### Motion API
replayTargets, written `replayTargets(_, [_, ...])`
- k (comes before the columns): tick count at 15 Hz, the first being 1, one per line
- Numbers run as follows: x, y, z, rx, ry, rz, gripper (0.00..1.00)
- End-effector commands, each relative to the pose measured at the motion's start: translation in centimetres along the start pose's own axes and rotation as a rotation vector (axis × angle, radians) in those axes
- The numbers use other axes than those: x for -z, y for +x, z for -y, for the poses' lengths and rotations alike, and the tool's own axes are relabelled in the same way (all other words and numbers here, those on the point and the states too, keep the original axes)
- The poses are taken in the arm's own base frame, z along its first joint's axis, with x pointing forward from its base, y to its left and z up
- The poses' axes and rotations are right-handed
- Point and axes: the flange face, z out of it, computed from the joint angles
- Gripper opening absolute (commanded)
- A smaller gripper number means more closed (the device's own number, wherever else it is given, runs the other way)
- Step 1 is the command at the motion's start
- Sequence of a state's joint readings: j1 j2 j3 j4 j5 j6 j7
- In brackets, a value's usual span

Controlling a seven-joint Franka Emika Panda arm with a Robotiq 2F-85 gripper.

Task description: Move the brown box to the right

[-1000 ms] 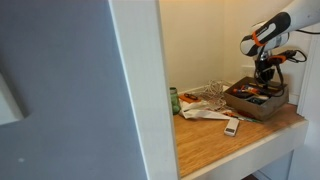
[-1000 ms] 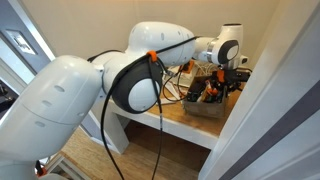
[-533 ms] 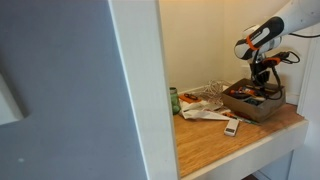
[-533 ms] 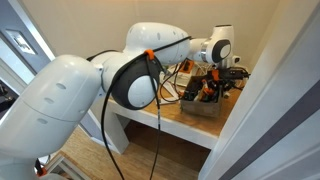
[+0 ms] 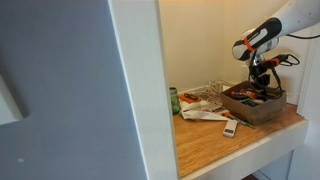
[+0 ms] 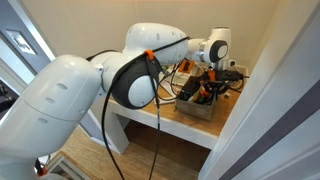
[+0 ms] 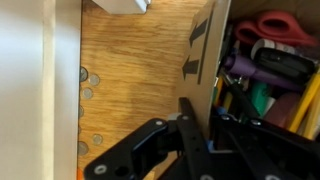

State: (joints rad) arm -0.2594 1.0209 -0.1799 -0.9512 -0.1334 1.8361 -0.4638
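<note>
No words, brands or numbers can be read in any view; the only sign is a pair of black arrow marks (image 7: pixel 199 48) printed side by side on the outer cardboard wall of the brown box (image 7: pixel 222 40), seen in the wrist view; in both exterior views any print is too small to tell.

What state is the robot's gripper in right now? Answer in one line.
Gripper: closed on the side wall of the brown cardboard box, one finger outside, one inside.
</note>
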Motion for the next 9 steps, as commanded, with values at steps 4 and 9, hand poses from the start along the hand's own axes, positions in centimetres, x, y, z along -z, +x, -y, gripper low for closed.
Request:
replayTargets(4, [-1.0,2.0,1.3,0.040,0.040,-0.065,0.04])
replayTargets(9, [-0.9,2.5,0.6,0.025,0.062,-0.147,0.44])
